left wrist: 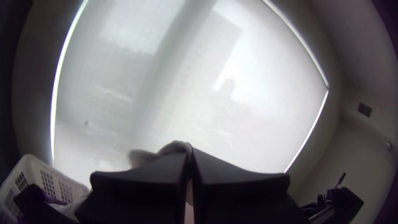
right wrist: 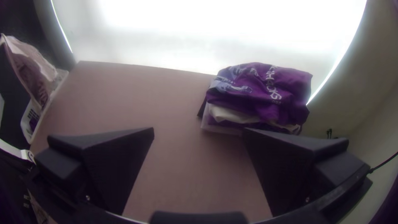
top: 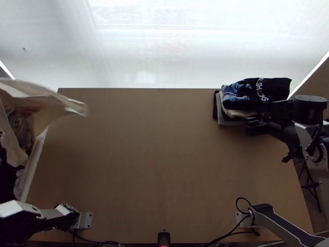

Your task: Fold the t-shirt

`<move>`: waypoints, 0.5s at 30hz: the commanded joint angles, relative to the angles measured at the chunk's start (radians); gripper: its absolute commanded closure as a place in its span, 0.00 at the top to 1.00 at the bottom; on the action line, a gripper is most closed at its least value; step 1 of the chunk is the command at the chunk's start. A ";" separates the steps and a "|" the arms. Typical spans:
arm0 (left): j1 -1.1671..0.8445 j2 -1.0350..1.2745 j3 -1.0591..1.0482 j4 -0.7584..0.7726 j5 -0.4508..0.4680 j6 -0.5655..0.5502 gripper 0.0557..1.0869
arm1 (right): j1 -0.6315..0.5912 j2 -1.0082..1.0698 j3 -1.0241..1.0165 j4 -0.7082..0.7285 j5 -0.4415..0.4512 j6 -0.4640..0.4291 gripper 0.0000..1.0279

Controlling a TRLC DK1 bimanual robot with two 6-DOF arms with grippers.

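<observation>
1. The left gripper [left wrist: 190, 154] has its fingers pressed together, pinching a pale t-shirt [top: 45, 95]
2. That shirt dangles, loose and bunched, over the white basket [top: 34, 166] by the table's [top: 164, 164] left edge
3. Over yonder, the right gripper [top: 251, 120] stands spread wide, near the folded clothes [top: 273, 88]

- Cloth [top: 41, 94]: in left gripper [left wrist: 189, 154], over basket [top: 33, 164], one end above far left part of counter [top: 164, 164]
- Folded stack [top: 267, 88]: on counter, just beyond right gripper [top: 251, 118]
- Basket: beside counter, well left of right gripper, clothes [top: 18, 127] inside
</observation>
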 commanded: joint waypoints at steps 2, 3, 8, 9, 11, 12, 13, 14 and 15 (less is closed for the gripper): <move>-0.174 -0.133 0.005 0.599 0.035 -0.646 0.04 | 0.000 -0.044 -0.122 0.058 0.000 -0.007 0.96; -0.214 -0.133 -0.003 0.745 0.013 -0.794 0.04 | -0.002 -0.052 -0.133 0.065 0.000 -0.007 0.96; -0.424 -0.136 -0.055 0.803 -0.048 -0.854 0.04 | -0.005 -0.063 -0.142 0.066 0.000 -0.009 0.96; -0.479 -0.136 -0.078 0.803 -0.059 -0.853 0.04 | -0.005 -0.064 -0.141 0.066 0.000 -0.010 0.96; -0.555 -0.136 -0.143 0.803 -0.059 -0.850 0.04 | -0.008 -0.069 -0.134 0.066 0.000 -0.012 0.96; -0.582 -0.145 -0.192 0.803 -0.059 -0.845 0.04 | -0.008 -0.069 -0.133 0.066 0.002 -0.015 0.96; -0.617 -0.156 -0.253 0.803 -0.059 -0.836 0.04 | -0.009 -0.070 -0.133 0.066 0.000 -0.018 0.96; -0.660 -0.166 -0.316 0.803 -0.065 -0.816 0.04 | -0.009 -0.070 -0.133 0.069 0.000 -0.019 0.96; -0.700 -0.177 -0.374 0.802 -0.066 -0.796 0.04 | -0.009 -0.070 -0.133 0.072 0.000 -0.019 0.96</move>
